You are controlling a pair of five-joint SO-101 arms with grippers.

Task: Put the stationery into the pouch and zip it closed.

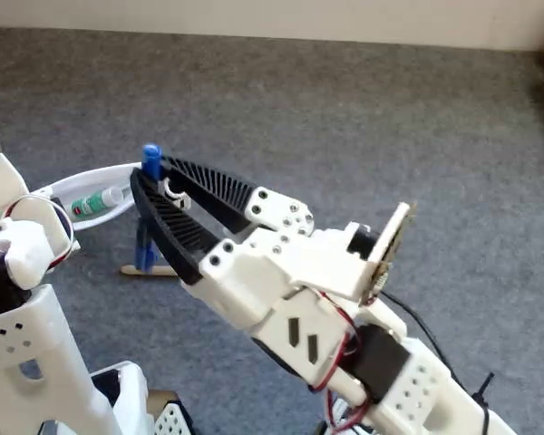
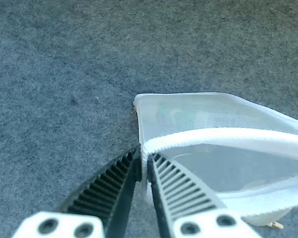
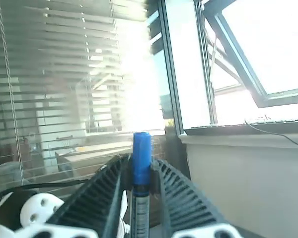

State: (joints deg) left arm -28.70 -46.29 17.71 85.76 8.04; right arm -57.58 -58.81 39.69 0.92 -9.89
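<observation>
A translucent white pouch (image 1: 83, 188) lies on the grey carpet with its mouth open, and a green-and-white tube (image 1: 98, 201) shows inside it. My left gripper (image 2: 142, 157) is shut on the pouch's white rim (image 2: 213, 136) at one end of the opening. My right gripper (image 1: 151, 184) holds a blue marker (image 1: 150, 161) upright between its black ribbed fingers, beside the pouch's near end. In the right wrist view the marker (image 3: 141, 158) stands clamped in the right gripper (image 3: 141, 166), which points up toward a window.
A flat wooden stick (image 1: 154, 269) lies on the carpet just below the marker's lower end. The left arm's white body (image 1: 27, 299) fills the lower left corner. Open grey carpet (image 1: 363, 118) stretches beyond the pouch and to the right.
</observation>
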